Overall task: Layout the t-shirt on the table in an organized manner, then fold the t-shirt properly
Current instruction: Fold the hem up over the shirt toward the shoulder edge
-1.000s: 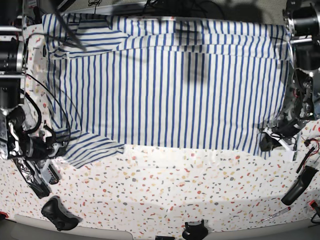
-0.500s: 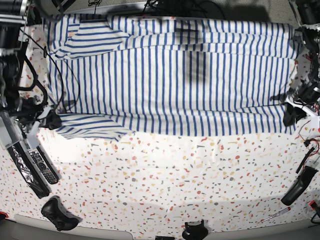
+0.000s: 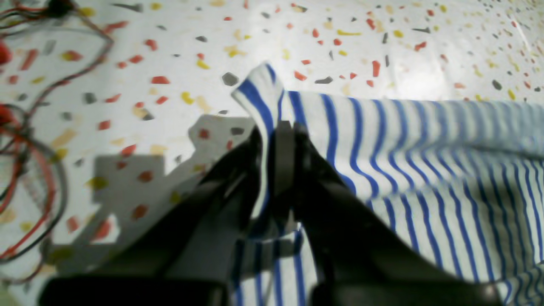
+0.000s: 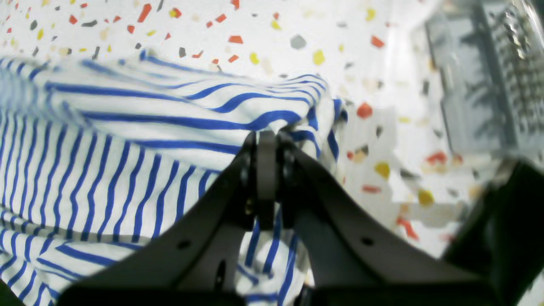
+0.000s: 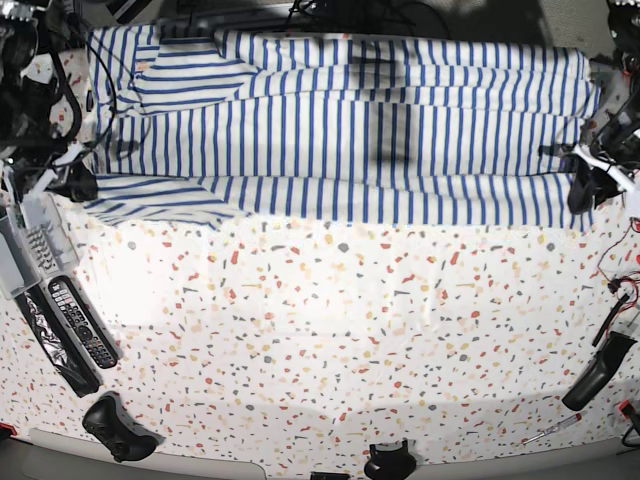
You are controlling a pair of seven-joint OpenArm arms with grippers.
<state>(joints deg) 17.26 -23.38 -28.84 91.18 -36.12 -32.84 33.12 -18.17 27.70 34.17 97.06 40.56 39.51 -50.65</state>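
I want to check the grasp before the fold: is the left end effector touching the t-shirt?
Touching. In the left wrist view the left end effector is shut on a bunched corner of the t-shirt, with striped cloth pinched between its fingers above the table.

robot lab bench, loose red wires (image 3: 25,140), remotes (image 5: 80,325), speckled table (image 5: 330,330)

The right gripper (image 4: 267,170) has its jaws clamped on a bunched fold of the t-shirt (image 4: 127,148) above the table (image 4: 323,38).
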